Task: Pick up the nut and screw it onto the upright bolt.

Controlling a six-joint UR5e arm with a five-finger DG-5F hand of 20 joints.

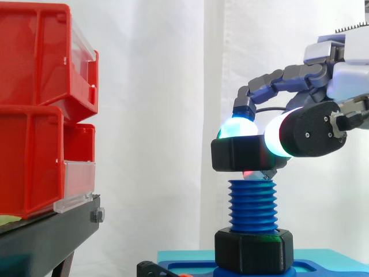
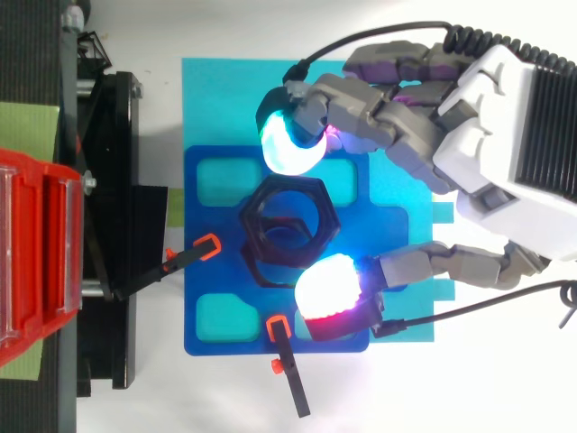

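A black hexagonal nut [image 1: 245, 154] [image 2: 288, 219] is held just above the upright blue threaded bolt [image 1: 252, 206]. A second black nut [image 1: 253, 249] rests at the bolt's foot on the blue base plate [image 2: 212, 311]. My hand [image 1: 328, 124] [image 2: 505, 135] comes in from the right, and its glowing fingertips [image 2: 290, 144] pinch the upper nut from opposite sides. One pad glows cyan-green, the other white and red. The nut is held slightly tilted above the bolt's tip. The bolt's top is mostly hidden under the nut in the top view.
Red bins [image 1: 43, 109] are stacked on a black stand [image 1: 46, 234] at the left. The blue plate lies on a cyan mat [image 2: 225, 99] and has square recesses. Black clamps with orange tips [image 2: 206, 248] hold the plate at its left and front edges.
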